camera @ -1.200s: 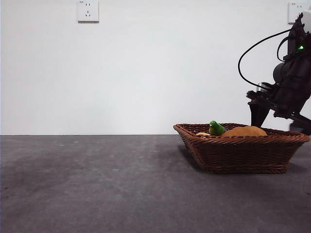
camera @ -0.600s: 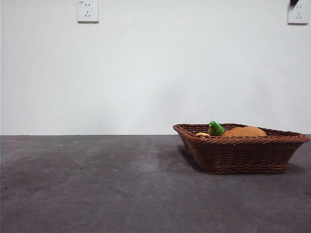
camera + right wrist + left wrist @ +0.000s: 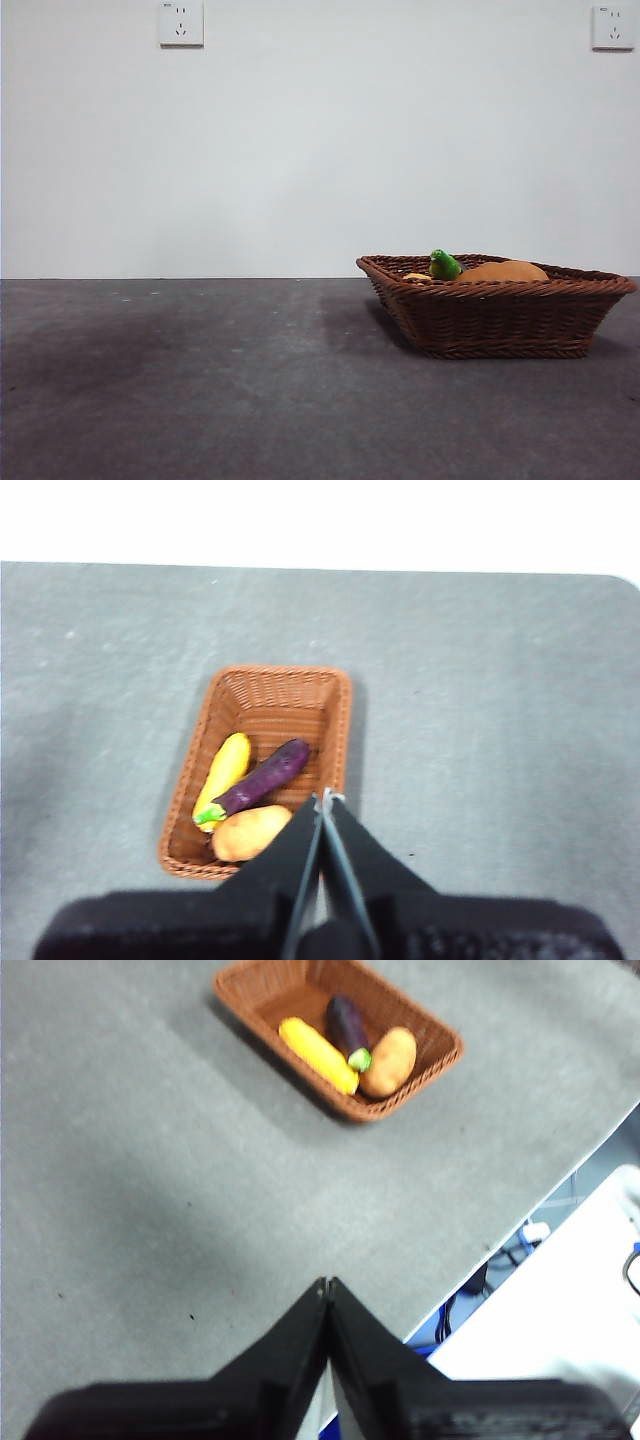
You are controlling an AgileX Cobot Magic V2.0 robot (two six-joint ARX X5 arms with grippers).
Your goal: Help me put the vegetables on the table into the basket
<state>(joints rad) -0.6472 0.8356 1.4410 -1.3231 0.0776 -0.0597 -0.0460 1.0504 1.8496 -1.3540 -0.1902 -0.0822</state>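
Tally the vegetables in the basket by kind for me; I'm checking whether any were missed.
Potato: 1
Eggplant: 1
Corn cob: 1
Total: 3, all inside the basket; none is seen on the table.

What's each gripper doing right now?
Left gripper: shut, empty, high over the table.
Right gripper: shut, empty, high up, back from the basket.
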